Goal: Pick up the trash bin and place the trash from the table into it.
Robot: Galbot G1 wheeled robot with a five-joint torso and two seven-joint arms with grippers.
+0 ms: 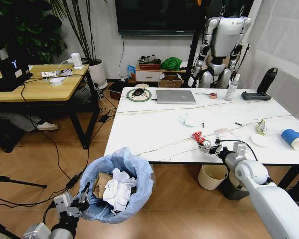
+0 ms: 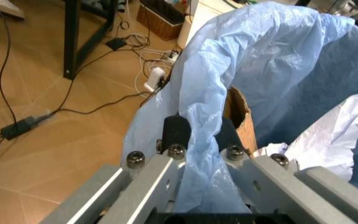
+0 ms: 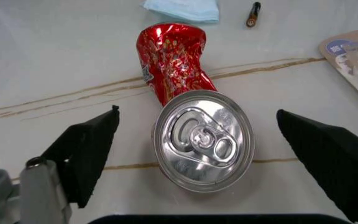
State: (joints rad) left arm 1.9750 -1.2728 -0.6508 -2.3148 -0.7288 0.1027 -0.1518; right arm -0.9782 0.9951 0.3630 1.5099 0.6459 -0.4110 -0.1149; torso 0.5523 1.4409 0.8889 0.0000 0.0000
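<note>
White veined table (image 1: 159, 127), crushed red can (image 3: 182, 84) between open right end effector (image 3: 197, 154) fingers.

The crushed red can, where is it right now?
The crushed red can lies near the table's front edge, right of centre in the head view, between the right gripper's open fingers.

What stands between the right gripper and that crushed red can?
Nothing visible. The right gripper is open, its fingers on either side of the crushed red can on the table, with only bare tabletop in the gaps.
</note>
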